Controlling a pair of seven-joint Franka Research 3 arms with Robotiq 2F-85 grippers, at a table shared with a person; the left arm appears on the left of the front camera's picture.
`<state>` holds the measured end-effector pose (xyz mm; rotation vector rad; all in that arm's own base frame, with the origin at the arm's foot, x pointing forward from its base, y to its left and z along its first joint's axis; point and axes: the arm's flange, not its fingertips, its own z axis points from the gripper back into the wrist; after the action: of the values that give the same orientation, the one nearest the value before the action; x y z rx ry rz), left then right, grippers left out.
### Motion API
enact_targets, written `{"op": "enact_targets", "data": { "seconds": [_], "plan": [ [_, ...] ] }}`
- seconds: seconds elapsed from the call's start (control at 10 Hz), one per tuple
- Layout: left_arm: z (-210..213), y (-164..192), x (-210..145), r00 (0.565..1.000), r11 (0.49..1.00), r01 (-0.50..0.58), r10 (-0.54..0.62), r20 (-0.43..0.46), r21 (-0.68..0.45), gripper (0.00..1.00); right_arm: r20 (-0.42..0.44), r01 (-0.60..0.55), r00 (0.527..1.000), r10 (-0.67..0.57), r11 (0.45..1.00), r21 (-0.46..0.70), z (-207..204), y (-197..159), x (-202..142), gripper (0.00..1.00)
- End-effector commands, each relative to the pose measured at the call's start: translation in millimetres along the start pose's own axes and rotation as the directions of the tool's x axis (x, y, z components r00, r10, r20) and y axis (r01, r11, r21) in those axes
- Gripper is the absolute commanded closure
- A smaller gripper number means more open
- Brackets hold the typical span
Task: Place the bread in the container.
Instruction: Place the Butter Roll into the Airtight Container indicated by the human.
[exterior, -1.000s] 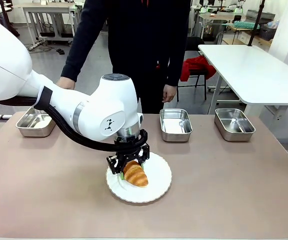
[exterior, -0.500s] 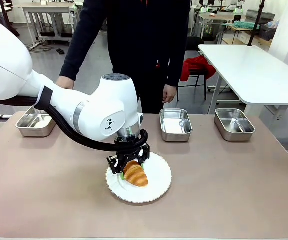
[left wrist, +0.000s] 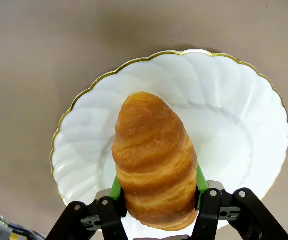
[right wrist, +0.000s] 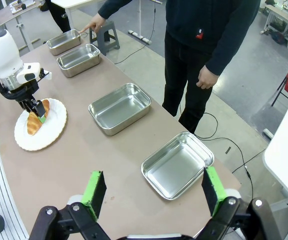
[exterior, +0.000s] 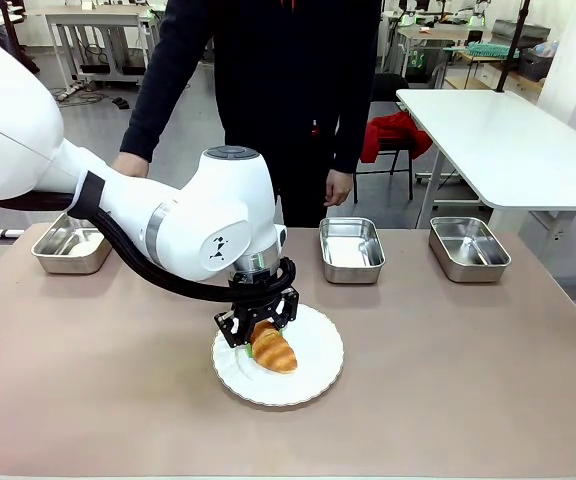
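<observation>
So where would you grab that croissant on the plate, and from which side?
Across the thick body of the croissant, from straight above. Over the plate, both long sides are free and nearly parallel there, while the tapered tips would likely slip. The left end effector holds it that way, a green pad on each side.

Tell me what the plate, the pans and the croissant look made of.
The plate is probably glazed ceramic or porcelain: glossy white, fluted, with a thin gold edge line. The pans look like stainless steel: bright mirror-like reflections, rolled rims. The croissant is baked pastry: matte golden-brown, in layered bands.
</observation>
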<state>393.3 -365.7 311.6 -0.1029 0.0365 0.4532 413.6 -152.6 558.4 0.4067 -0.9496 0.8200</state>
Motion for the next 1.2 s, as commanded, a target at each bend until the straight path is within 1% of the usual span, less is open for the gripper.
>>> {"op": "enact_targets", "data": {
  "seconds": [0.0,0.2,0.3,0.4,0.5,0.6,0.8,0.9,1.0,1.1],
  "plan": [
    [0,0,0,1.0,1.0,0.0,0.0,0.0,0.0,0.44,0.008,-0.003,1.0,0.003,1.0,0.001,0,0,1,0.0],
    [36,9,13,0.997,0.994,0.079,-0.078,0.019,-0.071,0.44,0.008,-0.003,1.0,0.003,1.0,0.001,0,0,1,0.0],
    [56,20,25,0.991,0.989,0.13,-0.133,-0.024,-0.074,0.44,0.008,-0.003,1.0,0.003,1.0,0.001,0,0,1,0.0],
    [76,37,43,0.985,0.983,0.168,-0.171,-0.038,-0.078,0.44,0.008,-0.003,1.0,0.003,1.0,0.001,0,0,1,0.0],
    [95,59,66,0.959,0.956,0.254,-0.269,-0.092,-0.15,0.44,0.008,-0.003,1.0,0.003,1.0,0.001,0,0,1,0.0],
    [105,75,84,0.93,0.936,0.332,-0.346,-0.127,-0.119,0.44,0.008,-0.003,1.0,0.003,1.0,0.001,0,0,1,0.0],
    [120,112,121,0.909,0.911,0.405,-0.411,-0.074,-0.077,0.44,0.008,-0.003,1.0,0.003,1.0,0.001,0,0,1,0.0],
    [121,121,128,0.888,0.889,0.453,-0.456,-0.056,-0.061,0.44,0.008,-0.003,1.0,0.003,1.0,0.001,0,0,1,0.0],
    [124,126,126,0.866,0.864,0.49,-0.498,-0.048,-0.118,0.44,0.008,-0.003,1.0,0.003,1.0,0.001,0,0,1,0.0],
    [122,121,130,0.908,0.911,0.403,-0.41,-0.089,-0.088,0.44,0.008,-0.003,1.0,0.003,1.0,0.001,0,0,1,0.0]
  ]
}}
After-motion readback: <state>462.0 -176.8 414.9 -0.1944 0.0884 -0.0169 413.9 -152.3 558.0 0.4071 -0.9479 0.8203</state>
